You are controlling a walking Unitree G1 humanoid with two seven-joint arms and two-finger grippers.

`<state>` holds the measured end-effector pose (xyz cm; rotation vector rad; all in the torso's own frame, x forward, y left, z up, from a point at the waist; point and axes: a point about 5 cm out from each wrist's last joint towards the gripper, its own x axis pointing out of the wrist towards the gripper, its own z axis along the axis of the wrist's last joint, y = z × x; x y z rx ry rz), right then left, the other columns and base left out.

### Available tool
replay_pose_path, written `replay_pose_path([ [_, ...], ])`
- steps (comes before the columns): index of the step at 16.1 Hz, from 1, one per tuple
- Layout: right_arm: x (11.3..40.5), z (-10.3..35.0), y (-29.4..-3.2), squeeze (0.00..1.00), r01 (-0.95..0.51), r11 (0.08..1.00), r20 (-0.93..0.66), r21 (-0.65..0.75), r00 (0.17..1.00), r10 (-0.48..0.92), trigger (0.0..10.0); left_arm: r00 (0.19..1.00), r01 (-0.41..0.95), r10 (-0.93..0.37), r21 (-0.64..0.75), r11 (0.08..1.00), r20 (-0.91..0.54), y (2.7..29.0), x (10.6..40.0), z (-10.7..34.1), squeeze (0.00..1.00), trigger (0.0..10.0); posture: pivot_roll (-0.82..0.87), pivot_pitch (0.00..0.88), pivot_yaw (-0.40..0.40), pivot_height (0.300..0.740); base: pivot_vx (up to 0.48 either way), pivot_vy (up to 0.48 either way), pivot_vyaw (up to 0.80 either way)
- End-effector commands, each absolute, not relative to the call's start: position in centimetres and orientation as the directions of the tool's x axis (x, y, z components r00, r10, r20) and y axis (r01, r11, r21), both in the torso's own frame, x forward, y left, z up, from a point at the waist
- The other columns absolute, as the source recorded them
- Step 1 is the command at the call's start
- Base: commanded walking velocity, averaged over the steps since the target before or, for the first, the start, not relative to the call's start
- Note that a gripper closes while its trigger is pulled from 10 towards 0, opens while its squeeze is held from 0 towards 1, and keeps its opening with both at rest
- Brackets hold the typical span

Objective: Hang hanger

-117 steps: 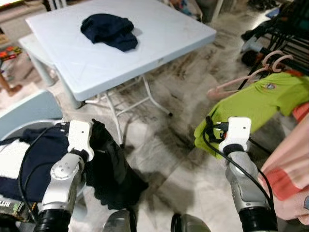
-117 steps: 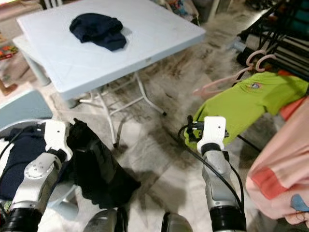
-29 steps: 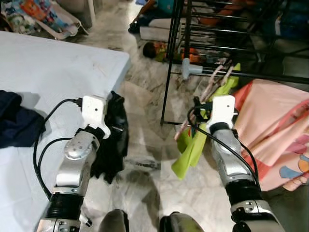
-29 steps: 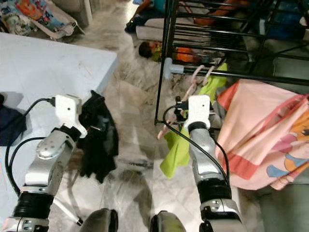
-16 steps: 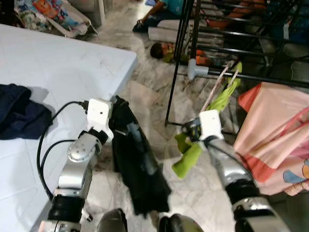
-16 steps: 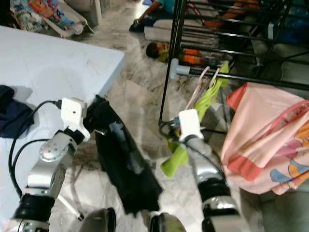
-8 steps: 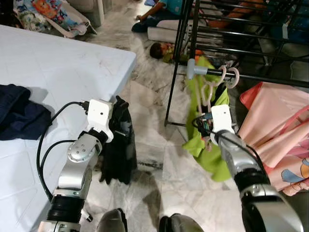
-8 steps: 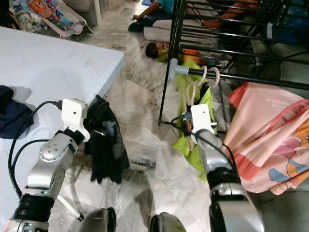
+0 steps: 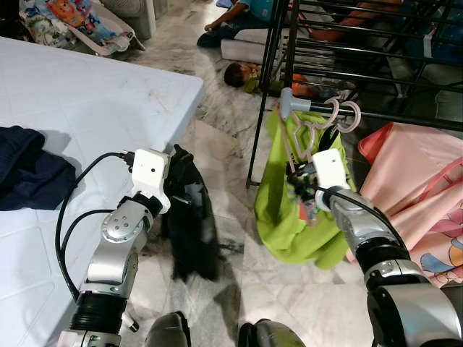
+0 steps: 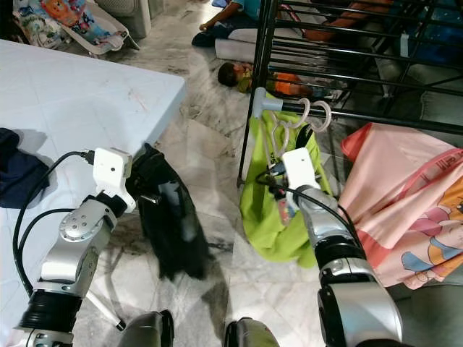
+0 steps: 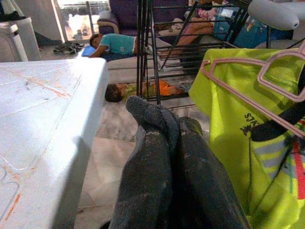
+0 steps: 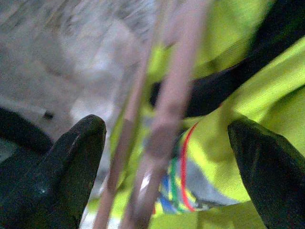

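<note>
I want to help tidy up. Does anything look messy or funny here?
Yes. A small child lies on the floor by the black rack. A dark bundle sits crumpled on the white table. The green shirt hangs bunched on pink hangers, and the left gripper holds a dangling black garment.

The hangers (image 9: 312, 134) look like smooth pale pink plastic, carrying a lime-green shirt (image 9: 286, 210) of soft matt cloth. The rack (image 9: 376, 69) is thin black metal tubing with a grey plastic cap (image 9: 286, 102). The worktop (image 9: 87, 108) is white plastic, faintly scuffed. The floor (image 9: 217, 144) is glossy veined marble. The dark garment (image 9: 189, 224) is limp matt cloth. The right hand (image 12: 162, 157) has matt black fingers (image 12: 78, 143).
</note>
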<state>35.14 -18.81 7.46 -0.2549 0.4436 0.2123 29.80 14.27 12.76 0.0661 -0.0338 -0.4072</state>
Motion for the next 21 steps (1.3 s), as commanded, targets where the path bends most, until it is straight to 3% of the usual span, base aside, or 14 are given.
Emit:
replay_pose_path([
  [1, 35.3, 7.3, -18.4, 0.00, -0.299, 0.935, -0.472, -0.190, 0.863, 0.180, 0.5, 0.910, 0.408, -0.412, 0.090, 0.909, 0.043, 13.9, 29.8, 13.4, 0.00, 10.0, -0.01, 0.117, -0.038, 0.740, 0.000, 0.000, 0.00],
  [2, 35.3, 7.4, -18.2, 0.00, -0.317, 0.930, -0.474, -0.187, 0.858, 0.197, 0.0, 0.910, 0.408, -0.413, 0.090, 0.908, 0.042, 13.8, 29.8, 13.4, 0.00, 10.0, -0.01, 0.117, -0.038, 0.740, 0.000, 0.000, 0.00],
  [6, 36.8, 9.2, -18.7, 0.00, -0.264, 0.937, -0.438, -0.226, 0.887, 0.145, 0.0, 0.909, 0.410, -0.414, 0.086, 0.908, 0.040, 13.6, 29.9, 13.4, 0.00, 10.0, -0.01, 0.110, -0.042, 0.740, 0.000, 0.000, 0.00],
  [7, 37.0, 9.5, -19.0, 0.00, -0.240, 0.943, -0.428, -0.228, 0.895, 0.124, 1.0, 0.909, 0.410, -0.415, 0.084, 0.908, 0.040, 13.5, 29.9, 13.4, 0.00, 10.0, -0.01, 0.109, -0.044, 0.740, 0.000, 0.000, 0.00],
  [9, 37.4, 10.0, -19.2, 0.00, -0.207, 0.957, -0.423, -0.205, 0.900, 0.104, 8.4, 0.908, 0.413, -0.418, 0.083, 0.907, 0.043, 13.3, 29.9, 13.4, 0.00, 10.0, -0.01, 0.105, -0.047, 0.740, 0.000, 0.000, 0.00],
  [10, 37.4, 10.1, -19.2, 0.00, -0.208, 0.956, -0.423, -0.206, 0.900, 0.105, 10.0, 0.908, 0.413, -0.418, 0.084, 0.907, 0.042, 13.3, 29.9, 13.4, 0.00, 10.0, -0.01, 0.105, -0.047, 0.740, 0.000, 0.000, 0.00],
  [13, 37.8, 10.7, -20.2, 0.00, -0.129, 0.968, -0.419, -0.216, 0.908, 0.028, 10.0, 0.910, 0.407, -0.412, 0.090, 0.909, 0.037, 13.6, 30.0, 13.5, 0.00, 10.0, 0.00, 0.096, -0.050, 0.740, 0.000, 0.000, 0.00],
  [20, 37.6, 10.8, -21.3, 0.00, -0.127, 0.972, -0.431, -0.196, 0.902, 0.031, 10.0, 0.910, 0.411, -0.415, 0.094, 0.907, 0.028, 13.3, 30.1, 13.3, 0.00, 10.0, -0.01, 0.097, -0.043, 0.740, 0.000, 0.000, 0.00],
  [21, 37.6, 10.6, -20.6, 0.00, -0.186, 0.966, -0.447, -0.179, 0.890, 0.088, 0.0, 0.908, 0.415, -0.419, 0.095, 0.905, 0.021, 13.2, 30.1, 13.2, 0.00, 10.0, -0.01, 0.097, -0.043, 0.740, 0.000, 0.000, 0.00],
])
